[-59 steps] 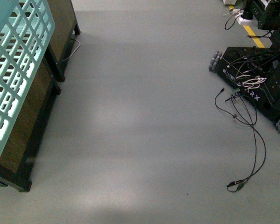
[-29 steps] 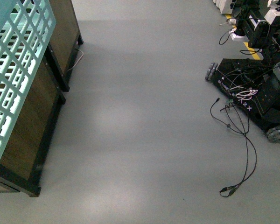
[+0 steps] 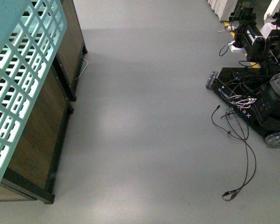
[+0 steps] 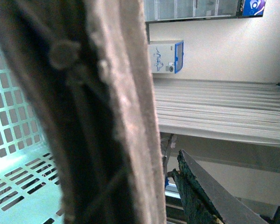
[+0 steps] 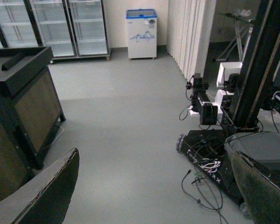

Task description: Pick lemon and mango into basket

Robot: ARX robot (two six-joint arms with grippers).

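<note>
While the right tool (image 5: 156, 156) gapes wide on nothing, the left tool (image 4: 170, 161) crowds the brown handle (image 4: 112, 116), grip unclear. At far left, the basket (image 3: 18, 84) and cabinets (image 3: 37, 140) have slid rightward in front view.

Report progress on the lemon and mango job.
Done: nothing shows as done; neither fruit appears in any view, and the visible part of the basket is bare. In hand: the right gripper is open and empty; the basket's handle fills the left wrist view. Left: both picks.
</note>
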